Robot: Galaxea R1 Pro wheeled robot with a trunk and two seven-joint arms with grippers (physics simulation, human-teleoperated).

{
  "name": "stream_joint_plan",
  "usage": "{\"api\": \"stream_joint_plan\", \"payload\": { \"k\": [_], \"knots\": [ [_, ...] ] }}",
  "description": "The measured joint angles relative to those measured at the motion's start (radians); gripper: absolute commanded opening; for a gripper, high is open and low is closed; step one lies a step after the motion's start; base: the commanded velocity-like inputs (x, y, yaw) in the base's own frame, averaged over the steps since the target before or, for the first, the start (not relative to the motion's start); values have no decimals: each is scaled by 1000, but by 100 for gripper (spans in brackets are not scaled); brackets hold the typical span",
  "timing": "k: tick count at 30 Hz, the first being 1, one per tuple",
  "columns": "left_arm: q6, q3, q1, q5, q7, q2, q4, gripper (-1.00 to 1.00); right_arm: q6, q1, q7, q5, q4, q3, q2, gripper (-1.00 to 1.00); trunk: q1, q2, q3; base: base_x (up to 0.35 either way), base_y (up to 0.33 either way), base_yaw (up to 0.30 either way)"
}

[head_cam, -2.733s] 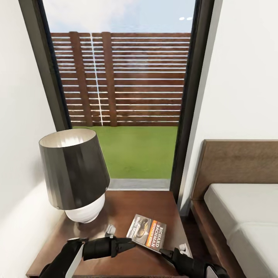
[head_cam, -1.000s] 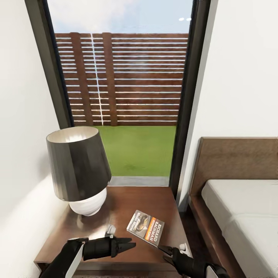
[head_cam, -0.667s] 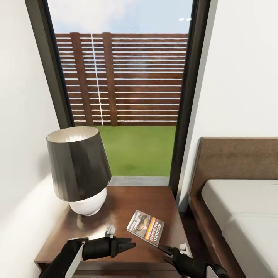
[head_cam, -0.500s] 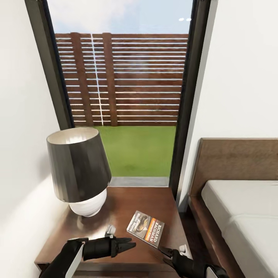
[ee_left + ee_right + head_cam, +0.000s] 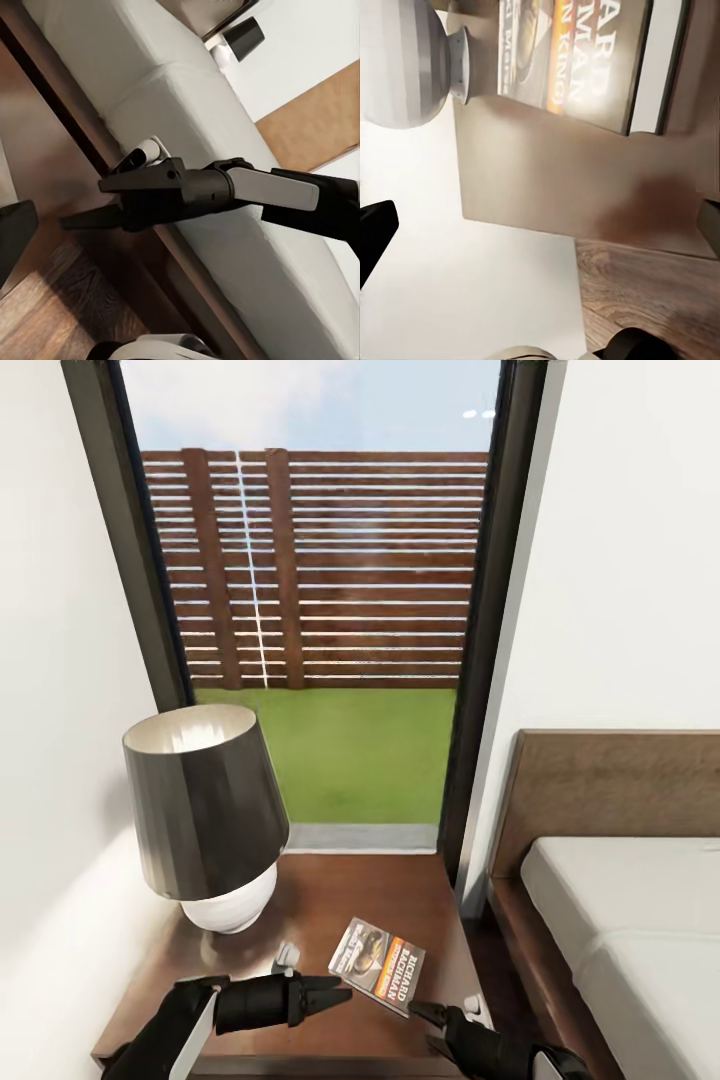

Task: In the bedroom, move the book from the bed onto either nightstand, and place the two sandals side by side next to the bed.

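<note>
On the far left of the head view a lamp [image 5: 205,810] with a dark shade and white base stands on the nightstand [image 5: 330,890], close to the white wall; the nightstand is the surface here, small, dark brown and shiny; low down in front of the lamp is the left tool [image 5: 325,994], sticking out over the front part of the surface; its two fingers are wide apart, open, and there is nothing between them; just to the right of it lies the book [image 5: 378,965], flat on the surface, cover up, with its orange band and white letters; no tool is touching it; the right wrist view shows the book [image 5: 585,56] too, lying on the wood; next comes the right tool [image 5: 427,1015], near the book's front corner but apart from it; I cannot tell if it is wide or narrow; on the far right is the bed [image 5: 640,930], pale mattress in a brown frame, just beside the nightstand; I think the book part is done, since the book rests on the nightstand; the sandals are the part left; the next move should be to pull both arms away from the surface, then go and find the two blue sandals
</note>
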Motion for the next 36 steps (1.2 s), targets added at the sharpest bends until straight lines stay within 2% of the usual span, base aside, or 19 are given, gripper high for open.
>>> {"api": "stream_joint_plan", "payload": {
  "k": [36],
  "knots": [
    [0,-1,0,0,0,0,0,100,-7,0,2,0,-7,3,0,100,-138,252,113,0,0,0]
  ]
}}
